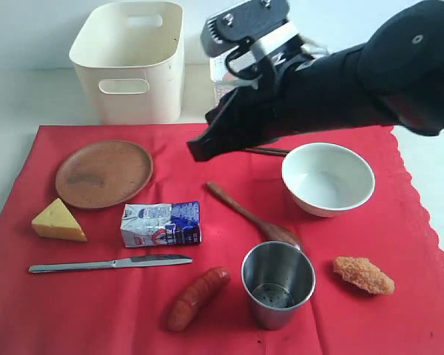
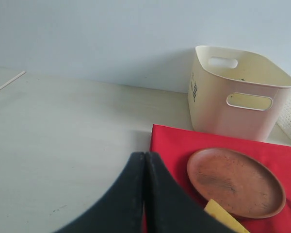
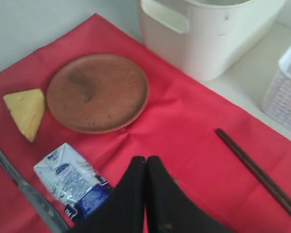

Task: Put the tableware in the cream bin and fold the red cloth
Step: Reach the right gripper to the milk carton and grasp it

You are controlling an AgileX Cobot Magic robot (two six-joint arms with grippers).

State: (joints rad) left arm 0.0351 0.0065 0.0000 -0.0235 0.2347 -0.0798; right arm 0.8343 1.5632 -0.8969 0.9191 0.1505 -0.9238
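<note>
The red cloth [image 1: 399, 244] lies flat over the table. On it are a brown plate [image 1: 103, 174], a white bowl [image 1: 328, 179], a wooden spoon [image 1: 251, 214], a steel cup [image 1: 277, 285] and a table knife [image 1: 111, 263]. Dark chopsticks [image 1: 270, 151] show partly behind my right arm. The cream bin [image 1: 133, 59] stands beyond the cloth's far edge. My right gripper [image 1: 196, 150] hangs shut and empty above the cloth between plate and bowl, its tips [image 3: 146, 159] near the milk carton. My left gripper [image 2: 145, 155] is shut and empty over the cloth's left edge [image 2: 174, 141], short of the plate [image 2: 235, 182].
Food lies among the tableware: cheese [image 1: 58, 222], a milk carton [image 1: 161, 224], a sausage [image 1: 198, 297] and a breaded piece [image 1: 363, 274]. A white lattice basket [image 3: 286, 92] stands to the right of the cream bin [image 3: 208, 34]. Bare pale table [image 2: 63, 145] stretches left of the cloth.
</note>
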